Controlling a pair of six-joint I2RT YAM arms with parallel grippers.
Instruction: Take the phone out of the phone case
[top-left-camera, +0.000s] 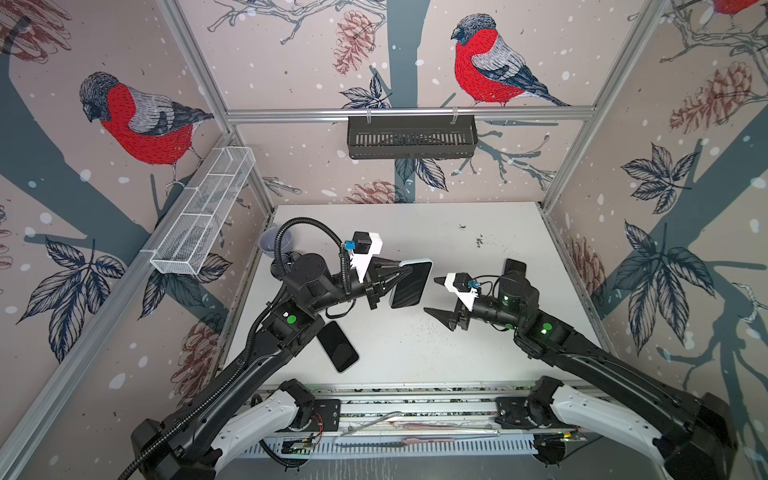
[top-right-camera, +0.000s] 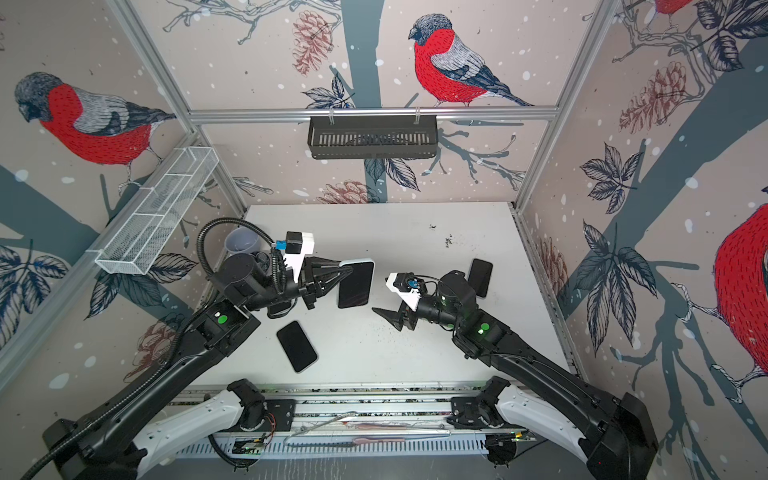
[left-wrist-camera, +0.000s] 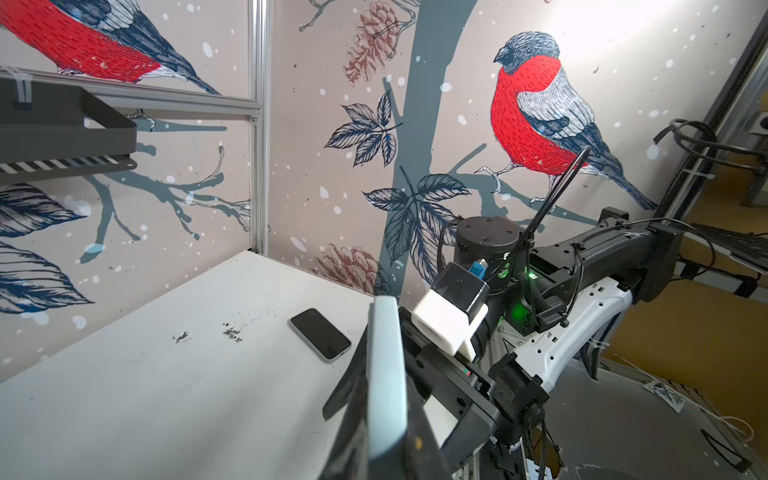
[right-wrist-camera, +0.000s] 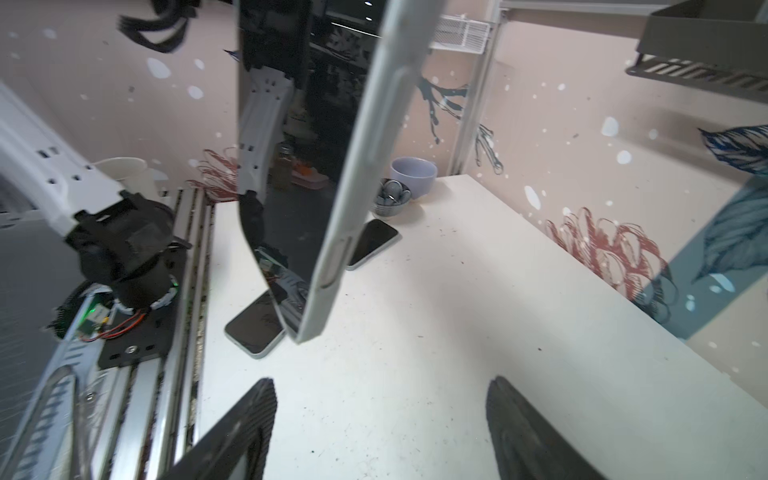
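phone (top-left-camera: 409, 286), edge-pinched in closed left fingers (top-left-camera: 390, 269), may slip out if the open, empty right fingers (top-left-camera: 436, 312) tug its case (top-left-camera: 415, 262).

top views: we sit high over the front rail (top-left-camera: 415, 401), looking steeply down toward the back wall (top-left-camera: 291, 75); both frame the whole table (top-left-camera: 478, 249) almost identically.
left wrist: we sit right behind the cased phone (left-wrist-camera: 386, 374), edge-on, facing across the table to the right arm (left-wrist-camera: 602, 253).
right wrist: we sit low and close, facing the cased phone's screen.
shared: both wrist views catch that phone from opposite sides.
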